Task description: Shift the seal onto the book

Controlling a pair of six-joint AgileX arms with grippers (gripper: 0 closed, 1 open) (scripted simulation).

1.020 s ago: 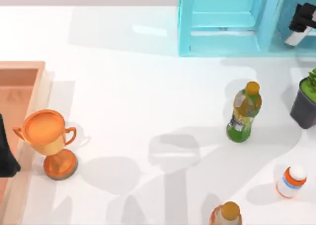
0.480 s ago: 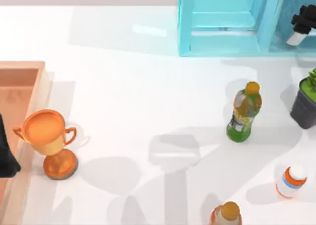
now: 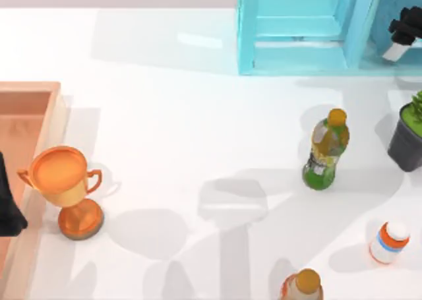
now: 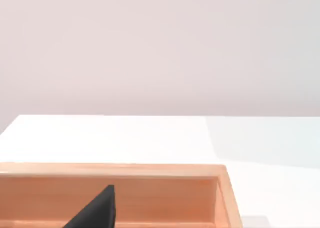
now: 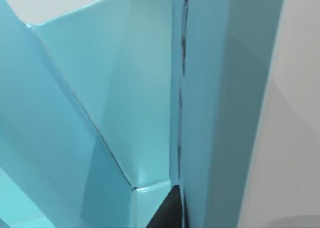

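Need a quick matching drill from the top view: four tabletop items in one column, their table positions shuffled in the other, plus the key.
Items:
1. trophy cup
2. green bottle
3. potted plant
4. shelf frame

Places:
A. far edge of the table, right of centre
B. left side, beside the wooden tray
C. right edge, partly cut off
D. right half, standing between the centre and the right edge

Pairs: 1-B, 2-D, 3-C, 4-A
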